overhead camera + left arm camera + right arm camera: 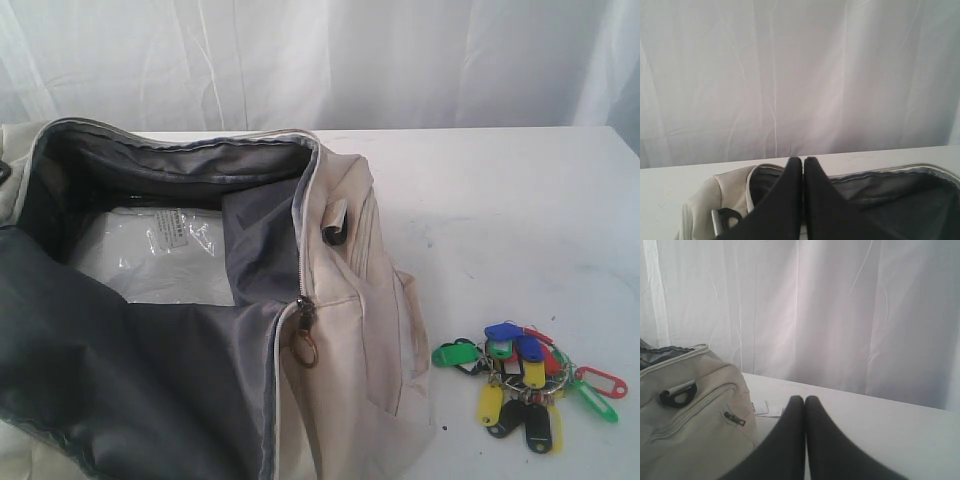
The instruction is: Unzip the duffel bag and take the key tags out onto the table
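Key tags (530,380) lie loose on the tabletop (500,200), clear of both pincers, with the unzipped duffel bag (340,330) gaping under the left pincer (803,165) and beside the right pincer (805,402), each pressed together empty, so the task looks finished and only retreat seems due.

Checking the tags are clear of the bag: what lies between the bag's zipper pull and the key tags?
Exterior view: between zipper pull and key tags lies the bag's cream side, then a sliver of table.

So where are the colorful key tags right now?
In the exterior view, the key tags lie on the table, just right of the open bag.
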You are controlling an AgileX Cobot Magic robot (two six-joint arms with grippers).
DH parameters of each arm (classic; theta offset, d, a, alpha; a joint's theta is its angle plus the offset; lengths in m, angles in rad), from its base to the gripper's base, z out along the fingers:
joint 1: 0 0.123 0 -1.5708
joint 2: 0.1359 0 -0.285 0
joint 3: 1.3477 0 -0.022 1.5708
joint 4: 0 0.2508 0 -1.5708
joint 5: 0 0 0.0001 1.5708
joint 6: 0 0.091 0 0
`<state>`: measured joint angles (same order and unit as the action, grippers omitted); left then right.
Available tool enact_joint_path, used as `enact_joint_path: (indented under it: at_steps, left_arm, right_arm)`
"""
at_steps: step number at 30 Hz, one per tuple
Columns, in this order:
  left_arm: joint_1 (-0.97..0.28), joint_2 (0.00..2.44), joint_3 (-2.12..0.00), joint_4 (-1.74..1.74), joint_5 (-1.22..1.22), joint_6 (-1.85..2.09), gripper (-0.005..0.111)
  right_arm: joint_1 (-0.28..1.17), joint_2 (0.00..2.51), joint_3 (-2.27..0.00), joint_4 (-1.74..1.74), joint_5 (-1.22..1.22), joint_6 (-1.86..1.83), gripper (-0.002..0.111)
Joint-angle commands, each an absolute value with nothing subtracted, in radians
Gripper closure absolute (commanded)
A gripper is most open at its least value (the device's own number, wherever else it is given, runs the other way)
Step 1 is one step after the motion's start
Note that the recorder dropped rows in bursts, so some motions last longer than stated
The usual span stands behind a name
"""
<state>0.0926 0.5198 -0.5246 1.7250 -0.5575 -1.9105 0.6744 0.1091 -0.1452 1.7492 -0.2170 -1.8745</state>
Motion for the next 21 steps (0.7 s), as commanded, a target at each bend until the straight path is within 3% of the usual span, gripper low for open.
enact_joint_path:
  at_steps: [1, 13, 17, 21]
  left_arm:
    - [0.088, 0.512, -0.52, 1.729, -0.564, -1.91, 0.099]
    - [0.088, 0.495, -0.52, 1.736, -0.564, -1.906, 0.099]
    - [0.088, 0.319, -0.513, 1.744, -0.54, -1.94, 0.099]
    - [0.082, 0.169, -0.43, 1.744, -0.363, -1.986, 0.099]
  right_arm:
    - [0.677, 0.109, -0.14, 1.744, -0.206, -1.873, 0.108]
    - [0.677, 0.109, -0.14, 1.744, -0.206, -1.873, 0.108]
    - [0.677, 0.109, -0.14, 1.744, -0.206, -1.873, 0.108]
    - [0.677, 0.109, -0.14, 1.744, -0.206, -1.873, 0.108]
